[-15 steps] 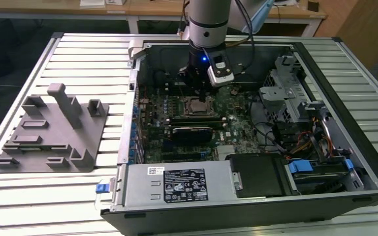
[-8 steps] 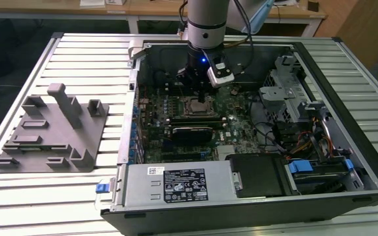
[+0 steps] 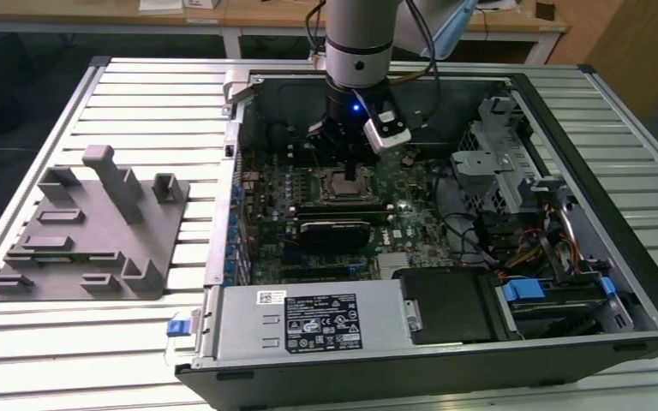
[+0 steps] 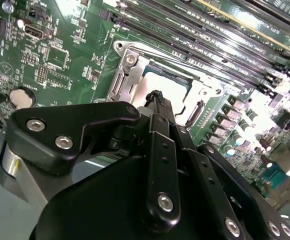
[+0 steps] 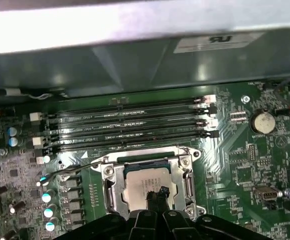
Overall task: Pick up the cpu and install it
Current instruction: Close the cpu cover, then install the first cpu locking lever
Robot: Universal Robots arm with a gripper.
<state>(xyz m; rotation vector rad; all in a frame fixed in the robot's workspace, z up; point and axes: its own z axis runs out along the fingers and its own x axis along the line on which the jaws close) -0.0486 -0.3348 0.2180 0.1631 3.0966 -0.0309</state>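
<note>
The cpu (image 5: pixel 144 181) lies flat in the motherboard socket (image 5: pixel 109 186), silver top up. The tool (image 5: pixel 157 194) stands directly over it, tips drawn together with nothing clamped between them. In the exterior view, the grey fixture block (image 3: pixel 83 231) rests on the tabletop (image 3: pixel 134 94) at 9 o'clock of the computer case (image 3: pixel 421 377).

In the second wrist view the black body of the gripper (image 4: pixel 157 96) hides the part of the cpu (image 4: pixel 172 84) and socket frame (image 4: pixel 127 67) nearest it. Whether the gripper's tip touches the cpu beneath it cannot be told. The gripper's body runs off both wrist views.
</note>
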